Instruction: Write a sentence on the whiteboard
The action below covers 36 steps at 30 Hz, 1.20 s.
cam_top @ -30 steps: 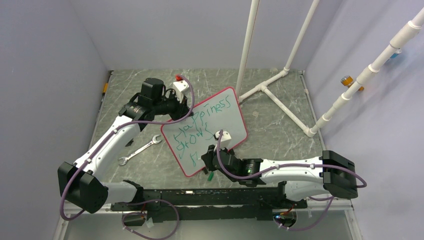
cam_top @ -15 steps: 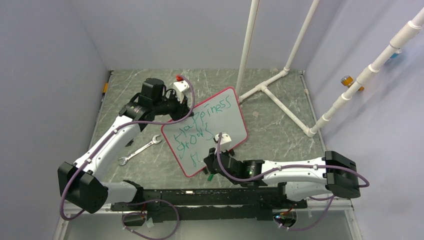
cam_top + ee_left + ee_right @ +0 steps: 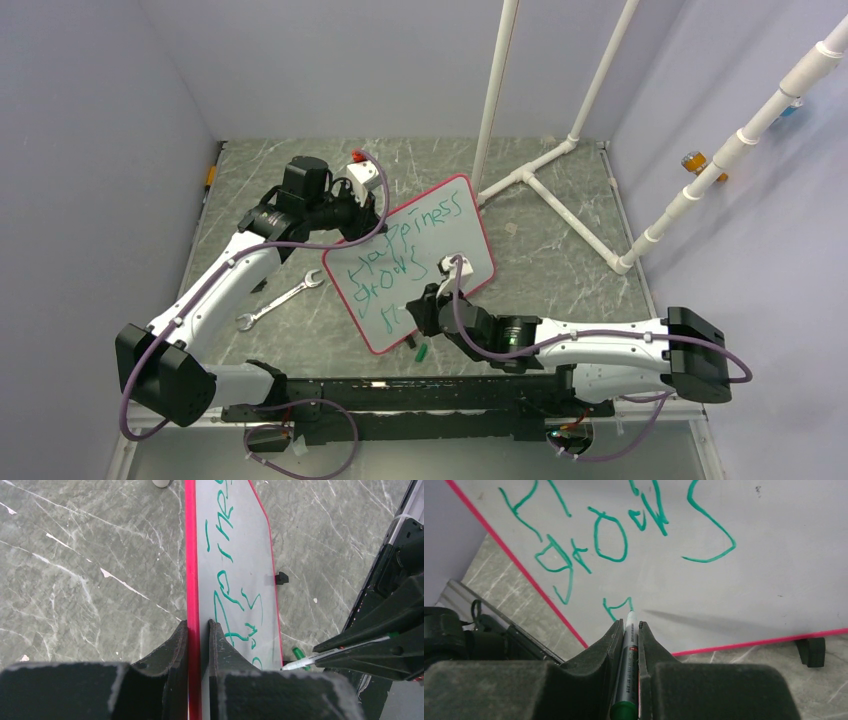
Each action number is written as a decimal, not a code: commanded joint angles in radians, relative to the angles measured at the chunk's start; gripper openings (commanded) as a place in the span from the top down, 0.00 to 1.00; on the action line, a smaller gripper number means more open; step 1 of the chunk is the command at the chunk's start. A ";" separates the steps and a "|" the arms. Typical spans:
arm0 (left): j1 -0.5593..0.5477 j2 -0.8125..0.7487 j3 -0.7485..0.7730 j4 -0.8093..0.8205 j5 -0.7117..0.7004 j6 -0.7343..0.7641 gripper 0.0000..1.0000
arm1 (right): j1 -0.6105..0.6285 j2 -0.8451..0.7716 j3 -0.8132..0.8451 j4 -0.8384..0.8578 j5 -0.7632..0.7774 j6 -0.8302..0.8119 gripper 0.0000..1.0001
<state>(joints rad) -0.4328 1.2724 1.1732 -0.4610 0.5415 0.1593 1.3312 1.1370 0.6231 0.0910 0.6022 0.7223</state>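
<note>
left gripper (image 3: pixel 198 625) clamps red-framed white whiteboard (image 3: pixel 455 235) | right gripper (image 3: pixel 628 622) clamps green marker (image 3: pixel 628 650) | step: green sentence (image 3: pixel 385 268), third line | next: steady tip pressure

A silver combination wrench (image 3: pixel 281 303) is lying flat on the left half of the grey marbled tabletop (image 3: pixel 560 270). A white PVC pipe frame (image 3: pixel 570 217) is standing at the far right. A small green cap (image 3: pixel 421 352) is lying near the front edge, and an orange fitting (image 3: pixel 693 160) is sitting beside the slanted pipe (image 3: pixel 740 140).
</note>
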 commanded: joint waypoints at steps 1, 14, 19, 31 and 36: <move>-0.001 -0.012 0.024 0.034 -0.055 0.057 1.00 | -0.027 0.027 0.011 0.047 0.001 -0.014 1.00; -0.001 -0.013 0.024 0.031 -0.061 0.061 1.00 | -0.073 0.051 -0.017 0.076 -0.047 -0.003 1.00; 0.000 -0.012 0.024 0.029 -0.061 0.061 1.00 | -0.097 0.029 -0.030 0.068 -0.054 -0.004 1.00; -0.001 -0.009 0.026 0.030 -0.056 0.060 1.00 | -0.127 0.007 0.012 0.064 -0.079 -0.061 1.00; 0.000 -0.011 0.023 0.030 -0.056 0.060 1.00 | -0.125 0.038 0.018 0.087 -0.107 -0.065 1.00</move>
<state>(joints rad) -0.4328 1.2724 1.1732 -0.4610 0.5411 0.1593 1.2160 1.1587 0.6014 0.1345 0.4976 0.6819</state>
